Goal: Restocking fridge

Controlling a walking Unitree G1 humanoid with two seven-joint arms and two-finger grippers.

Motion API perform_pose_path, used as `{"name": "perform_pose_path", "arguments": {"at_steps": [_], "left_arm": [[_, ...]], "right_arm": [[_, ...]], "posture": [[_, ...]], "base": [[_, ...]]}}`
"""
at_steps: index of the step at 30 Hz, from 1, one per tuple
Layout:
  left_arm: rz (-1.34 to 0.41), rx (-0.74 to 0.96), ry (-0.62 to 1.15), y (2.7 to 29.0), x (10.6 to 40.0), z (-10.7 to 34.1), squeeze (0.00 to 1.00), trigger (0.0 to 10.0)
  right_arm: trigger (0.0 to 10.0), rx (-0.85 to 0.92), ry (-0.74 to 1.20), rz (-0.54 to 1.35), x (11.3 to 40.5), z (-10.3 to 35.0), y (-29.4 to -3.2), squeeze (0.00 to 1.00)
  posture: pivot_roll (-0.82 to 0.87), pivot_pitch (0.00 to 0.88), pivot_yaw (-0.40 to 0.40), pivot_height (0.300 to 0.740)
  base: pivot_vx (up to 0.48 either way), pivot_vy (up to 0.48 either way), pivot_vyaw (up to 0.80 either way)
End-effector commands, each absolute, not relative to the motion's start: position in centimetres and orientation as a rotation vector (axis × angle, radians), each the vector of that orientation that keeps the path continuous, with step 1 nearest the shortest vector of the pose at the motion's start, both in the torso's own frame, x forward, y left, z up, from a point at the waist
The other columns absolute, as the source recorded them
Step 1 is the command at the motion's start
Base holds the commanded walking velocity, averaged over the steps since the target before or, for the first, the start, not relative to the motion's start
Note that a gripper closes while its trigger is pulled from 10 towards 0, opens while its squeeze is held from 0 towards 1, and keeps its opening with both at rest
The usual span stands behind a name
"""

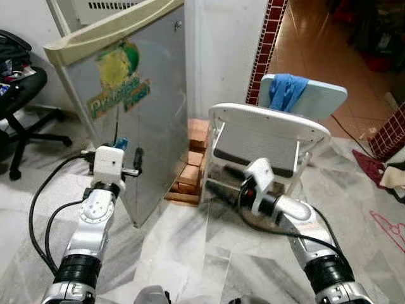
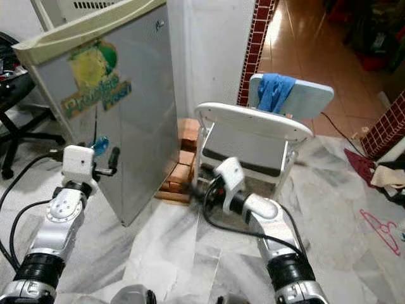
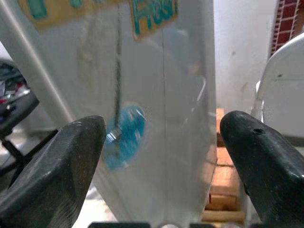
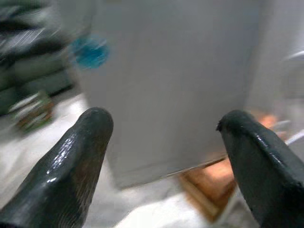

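A small grey fridge (image 1: 145, 107) with a cream top and a green-and-yellow sticker (image 1: 120, 76) stands ahead on the left, its front face turned toward me. A blue round tag (image 3: 126, 137) hangs on a thin cord against that face. My left gripper (image 1: 128, 166) is held up close to the fridge's front, level with the tag, open with nothing between its fingers (image 3: 71, 166). My right gripper (image 1: 233, 190) reaches low toward the gap between the fridge and a white plastic chair (image 1: 272, 123). It is also open and empty, and it points at the fridge's grey side (image 4: 166, 80).
Stacked bricks (image 1: 190, 168) lie at the fridge's base beside the white chair. Behind it, a light blue chair carries a blue cloth (image 1: 286, 88). A black office chair (image 1: 19, 95) stands far left. Clothes and a red hanger (image 1: 389, 228) lie on the marble floor at right.
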State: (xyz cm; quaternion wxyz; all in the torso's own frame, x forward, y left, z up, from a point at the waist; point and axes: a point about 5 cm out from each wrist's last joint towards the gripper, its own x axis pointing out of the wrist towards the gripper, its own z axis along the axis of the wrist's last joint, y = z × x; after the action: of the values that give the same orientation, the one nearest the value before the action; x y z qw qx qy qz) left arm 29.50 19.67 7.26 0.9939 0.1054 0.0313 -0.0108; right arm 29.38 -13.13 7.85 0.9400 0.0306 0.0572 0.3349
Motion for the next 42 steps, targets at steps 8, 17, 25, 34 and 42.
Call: {"name": "perform_pose_path", "arguments": {"at_steps": [8,17,25,34,42], "left_arm": [[-0.033,0.192,0.066,18.0,27.1,7.0,0.0,10.0],[-0.051,0.172,0.086,17.1,25.5,6.3,0.0,10.0],[-0.042,0.134,0.122,16.9,25.0,5.2,0.0,10.0],[-0.06,0.11,0.1,16.1,25.8,5.5,0.0,10.0],[-0.067,0.091,0.097,16.1,26.0,5.5,0.0,10.0]], "right_arm": [[10.0,0.093,0.025,0.361,29.1,8.4,-14.7,0.0],[10.0,0.1,0.024,0.222,28.0,7.7,-14.8,0.0],[10.0,0.078,0.068,0.148,27.2,6.3,-16.0,0.0],[10.0,0.083,0.081,0.107,27.0,5.8,-16.3,0.0],[10.0,0.075,0.07,0.121,27.6,6.1,-15.9,0.0]], "posture": [[0.0,0.0,0.025,0.74],[-0.02,0.0,0.023,0.74],[-0.05,0.0,0.026,0.74],[-0.05,0.0,0.018,0.74],[-0.05,0.0,0.014,0.74]], "base": [[0.0,0.4,0.0],[0.0,0.48,0.0],[0.0,0.48,0.0],[0.0,0.48,0.0],[0.0,0.48,-0.49]]}}
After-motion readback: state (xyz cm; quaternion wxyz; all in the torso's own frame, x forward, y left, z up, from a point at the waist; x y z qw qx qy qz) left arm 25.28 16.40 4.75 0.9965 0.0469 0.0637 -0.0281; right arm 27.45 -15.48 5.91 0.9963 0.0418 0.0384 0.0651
